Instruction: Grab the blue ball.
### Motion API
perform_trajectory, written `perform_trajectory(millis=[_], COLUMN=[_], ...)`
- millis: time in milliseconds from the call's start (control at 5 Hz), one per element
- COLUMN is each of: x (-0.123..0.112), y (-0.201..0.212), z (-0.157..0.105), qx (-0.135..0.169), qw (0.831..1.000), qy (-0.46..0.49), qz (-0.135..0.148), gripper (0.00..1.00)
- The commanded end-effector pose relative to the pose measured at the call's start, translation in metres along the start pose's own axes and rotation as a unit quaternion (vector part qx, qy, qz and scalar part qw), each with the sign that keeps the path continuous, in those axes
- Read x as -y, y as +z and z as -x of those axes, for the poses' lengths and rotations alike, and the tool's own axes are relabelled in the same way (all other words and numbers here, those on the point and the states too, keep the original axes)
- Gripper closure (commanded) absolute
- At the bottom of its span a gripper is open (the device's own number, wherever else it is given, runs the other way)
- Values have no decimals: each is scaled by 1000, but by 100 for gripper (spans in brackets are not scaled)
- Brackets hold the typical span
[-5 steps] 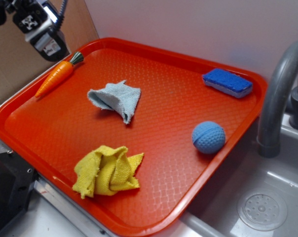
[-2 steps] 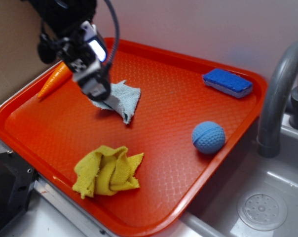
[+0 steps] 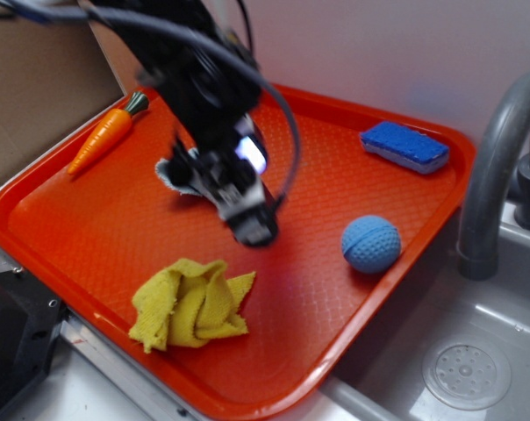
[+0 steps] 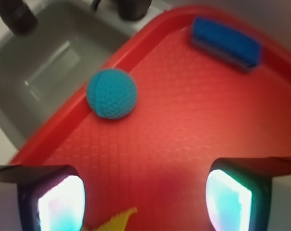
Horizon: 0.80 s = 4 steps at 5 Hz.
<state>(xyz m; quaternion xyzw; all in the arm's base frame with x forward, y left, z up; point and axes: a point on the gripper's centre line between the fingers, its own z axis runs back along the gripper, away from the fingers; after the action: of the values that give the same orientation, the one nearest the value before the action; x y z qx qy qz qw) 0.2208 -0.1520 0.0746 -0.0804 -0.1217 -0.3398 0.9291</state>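
One nudge from your gripper [image 3: 252,230], jaws spread and empty, could roll the blue ball [image 3: 371,244] along the tray's [image 3: 63,254] sink-side rim beyond reach.

A kitchen sink [image 3: 476,368] and faucet [image 3: 497,167] beside a tray [image 3: 116,219].

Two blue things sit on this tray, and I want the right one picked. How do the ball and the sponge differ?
The ball is round; the sponge is a flat rectangle. The ball is dimpled with a seam groove and blue all over; the sponge has a pale base. The ball sits by the tray's sink-side rim; the sponge lies in the far corner. Both are blue, and neither is held.
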Motion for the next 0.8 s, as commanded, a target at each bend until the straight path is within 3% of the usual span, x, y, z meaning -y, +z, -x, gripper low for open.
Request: perform_trajectory(millis=[0,200,400,600], x=[28,36,45,43], y=[-24,-38,-55,-60], z=[-39,-55,-64,-62], qx=[27,26,10,-10], qw=[996,995,994,996], qy=[-77,-91,-108,-78], qz=[30,19,27,38], gripper=[0,0,0,100])
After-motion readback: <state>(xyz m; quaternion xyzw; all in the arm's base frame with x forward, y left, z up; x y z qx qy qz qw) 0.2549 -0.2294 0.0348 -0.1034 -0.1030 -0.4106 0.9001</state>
